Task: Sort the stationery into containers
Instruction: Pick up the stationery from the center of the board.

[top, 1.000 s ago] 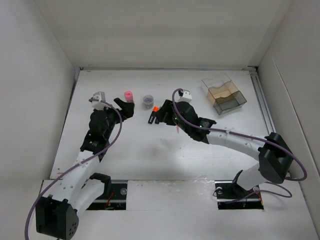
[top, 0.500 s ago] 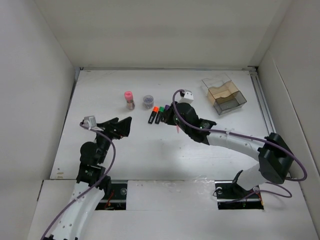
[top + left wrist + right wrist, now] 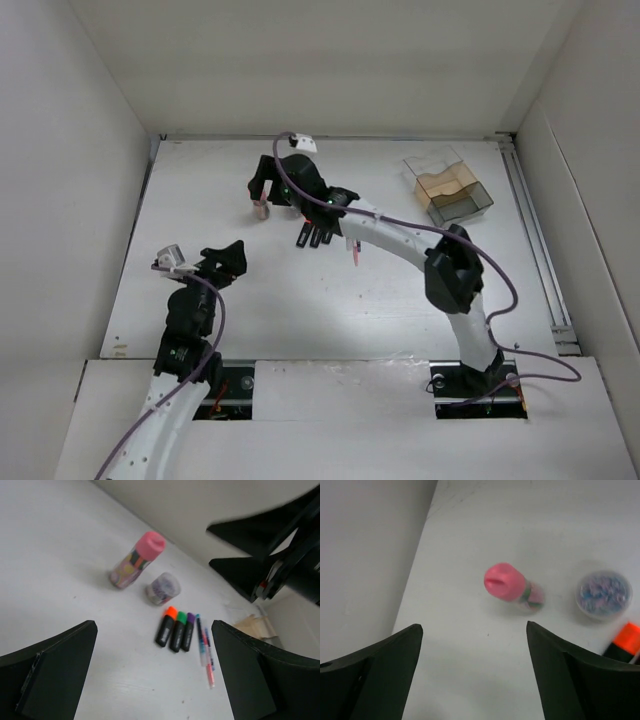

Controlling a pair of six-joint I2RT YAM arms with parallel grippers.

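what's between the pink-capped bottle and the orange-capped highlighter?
A small round clear tub with purplish contents stands between the pink-capped bottle and the black orange-capped highlighter, touching neither; clearest in the left wrist view.

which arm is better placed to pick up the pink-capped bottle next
Right, most likely. Its open end effector hovers above the pink-capped bottle; the left end effector sits back toward the near edge, farther off.
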